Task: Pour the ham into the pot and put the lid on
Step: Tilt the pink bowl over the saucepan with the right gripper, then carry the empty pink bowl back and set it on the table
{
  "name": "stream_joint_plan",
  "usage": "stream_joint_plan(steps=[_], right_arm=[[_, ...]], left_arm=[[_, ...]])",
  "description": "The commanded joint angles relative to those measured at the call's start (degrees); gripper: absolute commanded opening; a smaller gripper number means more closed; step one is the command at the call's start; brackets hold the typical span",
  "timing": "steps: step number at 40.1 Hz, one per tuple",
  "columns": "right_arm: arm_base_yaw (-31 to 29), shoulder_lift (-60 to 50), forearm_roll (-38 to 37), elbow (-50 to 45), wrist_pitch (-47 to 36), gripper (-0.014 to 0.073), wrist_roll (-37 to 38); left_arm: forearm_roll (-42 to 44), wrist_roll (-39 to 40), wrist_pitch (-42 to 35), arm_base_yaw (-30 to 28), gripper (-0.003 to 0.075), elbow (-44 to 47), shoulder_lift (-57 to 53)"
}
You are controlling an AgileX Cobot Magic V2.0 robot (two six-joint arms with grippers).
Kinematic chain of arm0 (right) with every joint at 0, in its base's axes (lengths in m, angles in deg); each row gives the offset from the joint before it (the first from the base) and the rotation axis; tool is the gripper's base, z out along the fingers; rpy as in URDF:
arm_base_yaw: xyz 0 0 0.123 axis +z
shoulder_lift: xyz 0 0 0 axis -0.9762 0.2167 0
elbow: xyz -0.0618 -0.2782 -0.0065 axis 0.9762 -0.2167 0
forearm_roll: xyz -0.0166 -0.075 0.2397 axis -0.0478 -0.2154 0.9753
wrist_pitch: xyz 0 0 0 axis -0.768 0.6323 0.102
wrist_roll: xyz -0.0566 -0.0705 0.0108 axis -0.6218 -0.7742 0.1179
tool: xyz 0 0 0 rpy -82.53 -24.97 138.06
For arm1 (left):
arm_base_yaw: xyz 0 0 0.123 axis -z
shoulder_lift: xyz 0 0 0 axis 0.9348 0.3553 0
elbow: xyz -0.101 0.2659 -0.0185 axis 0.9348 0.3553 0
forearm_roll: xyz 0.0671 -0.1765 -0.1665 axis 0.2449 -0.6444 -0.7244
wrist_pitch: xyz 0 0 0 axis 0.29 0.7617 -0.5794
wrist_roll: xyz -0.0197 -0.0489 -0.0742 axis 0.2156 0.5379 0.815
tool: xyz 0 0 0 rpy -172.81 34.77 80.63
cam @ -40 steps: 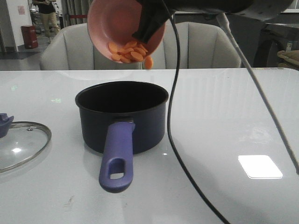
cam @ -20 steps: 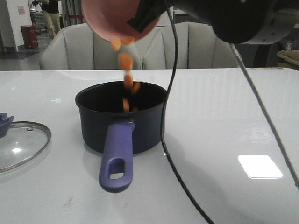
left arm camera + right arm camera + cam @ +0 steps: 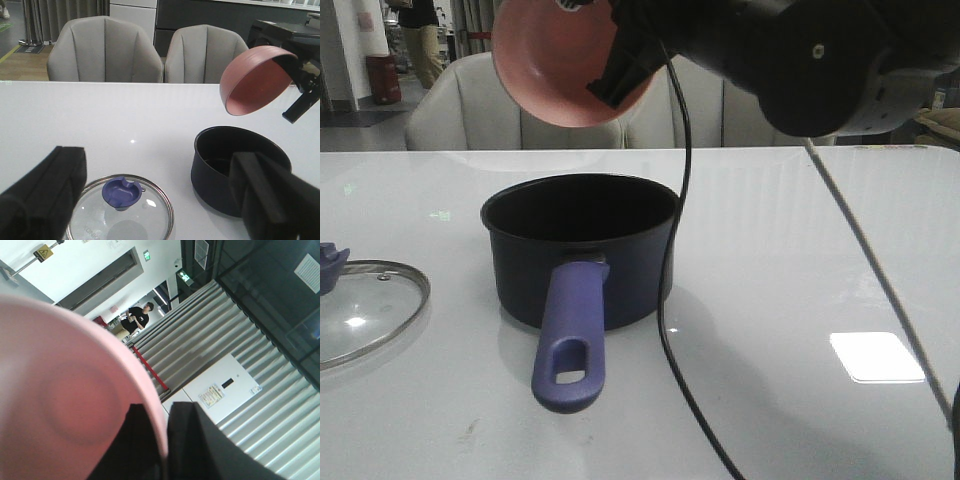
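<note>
The dark navy pot (image 3: 580,250) stands mid-table with its purple-blue handle (image 3: 570,340) toward the camera. My right gripper (image 3: 615,70) is shut on the rim of the pink bowl (image 3: 560,70), holding it tipped steeply above the pot's far edge; the bowl's inside shows bare. The ham is hidden from every view. In the right wrist view the gripper (image 3: 165,412) pinches the bowl wall (image 3: 60,400). The glass lid (image 3: 125,215) with its blue knob (image 3: 121,192) lies flat left of the pot (image 3: 225,170). My left gripper (image 3: 157,157) hangs open above the lid.
The right arm's black cable (image 3: 670,300) hangs down in front of the pot's right side. Two grey chairs (image 3: 105,50) stand behind the table's far edge. The lid (image 3: 360,310) sits at the table's left edge in the front view.
The orange ham pieces slid out of the bowl and dropped into the pot. The right gripper tipped the bowl further, and its inside now shows bare.
</note>
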Motion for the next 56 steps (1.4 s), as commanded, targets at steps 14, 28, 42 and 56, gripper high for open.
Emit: stream_joint_plan(steps=[14, 28, 42, 56], right_arm=[[-5.2, -19.1, 2.3, 1.4, 32.0, 0.0142, 25.3], [-17.3, -28.0, -4.2, 1.4, 59.6, 0.0142, 46.4], [-29.8, -27.3, -4.3, 1.4, 84.2, 0.0142, 60.8], [-34.3, -20.1, 0.8, 1.4, 95.7, 0.0142, 60.8]], left_arm=[[-0.4, 0.2, -4.7, 0.4, 0.0617, -1.4, 0.8], [-0.4, 0.2, -4.7, 0.4, 0.0617, -1.4, 0.8], [-0.4, 0.2, -4.7, 0.4, 0.0617, -1.4, 0.8], [-0.4, 0.2, -4.7, 0.4, 0.0617, -1.4, 0.8]])
